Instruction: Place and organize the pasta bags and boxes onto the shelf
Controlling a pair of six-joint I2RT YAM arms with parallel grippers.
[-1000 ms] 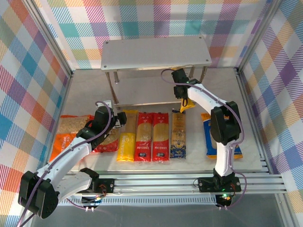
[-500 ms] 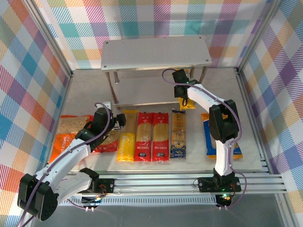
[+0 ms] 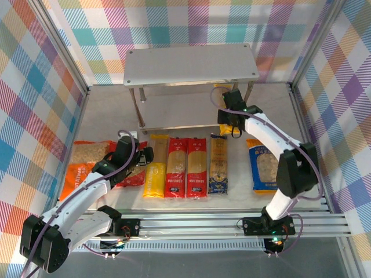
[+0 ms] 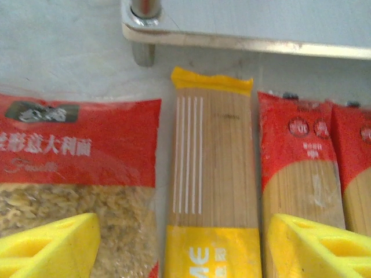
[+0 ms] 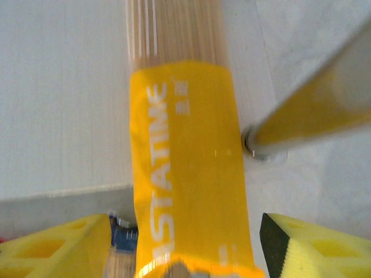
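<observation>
Against plaid walls (image 3: pixel 35 87), right fingers (image 5: pixel 301 243) newly spread, yellow pack (image 5: pixel 185 174) between them shelved on lower board (image 5: pixel 58 87); left fingers (image 4: pixel 46 243) spread, empty.

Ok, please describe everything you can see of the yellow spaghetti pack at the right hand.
The yellow spaghetti pack is long and narrow, in glossy film: a yellow near end with white lettering, then a clear part showing pale straight strands. It lies flat on the shelf's grey lower board, its near end past the board's front edge. A shelf leg stands close beside it. The open right hand has yellow fingers flanking it, not touching.
</observation>
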